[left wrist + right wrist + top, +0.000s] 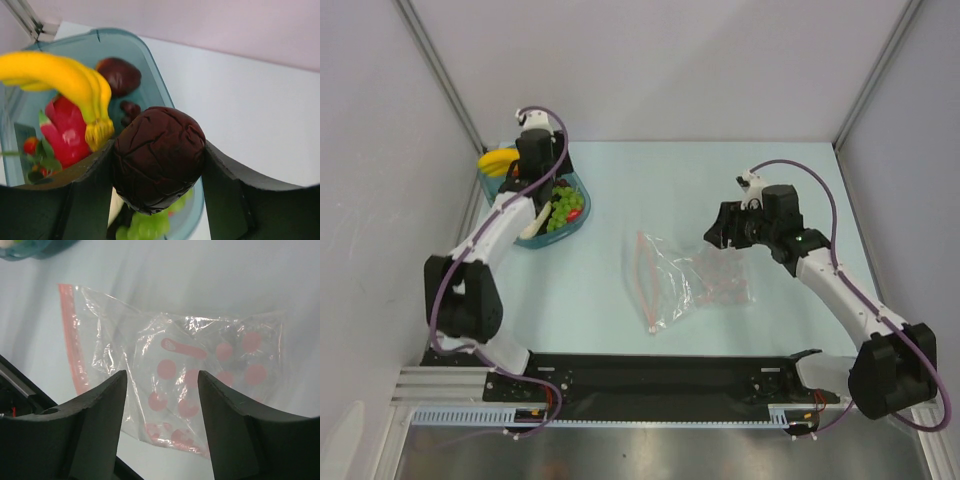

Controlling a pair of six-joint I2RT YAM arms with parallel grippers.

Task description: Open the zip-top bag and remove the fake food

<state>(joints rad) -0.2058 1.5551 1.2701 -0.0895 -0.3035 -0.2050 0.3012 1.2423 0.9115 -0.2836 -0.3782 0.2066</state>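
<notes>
The zip-top bag (688, 276) lies crumpled on the table, clear with pink dots and a pinkish-red zip strip (645, 280) on its left edge. I see no food inside it. My right gripper (722, 232) is open and empty just above its right end. In the right wrist view the bag (200, 365) fills the space between the fingers. My left gripper (157, 148) is shut on a dark purple wrinkled piece (157, 160) above the teal tray (150, 70). The tray holds a yellow banana (60, 80), green grapes (145, 227), a red piece (65, 130) and another dark piece (120, 75).
The teal tray (582, 212) sits at the back left near the left wall, with the banana (498, 160) and grapes (563, 207) showing. Grey walls close in the table on the left, back and right. The arm bases stand along the near edge.
</notes>
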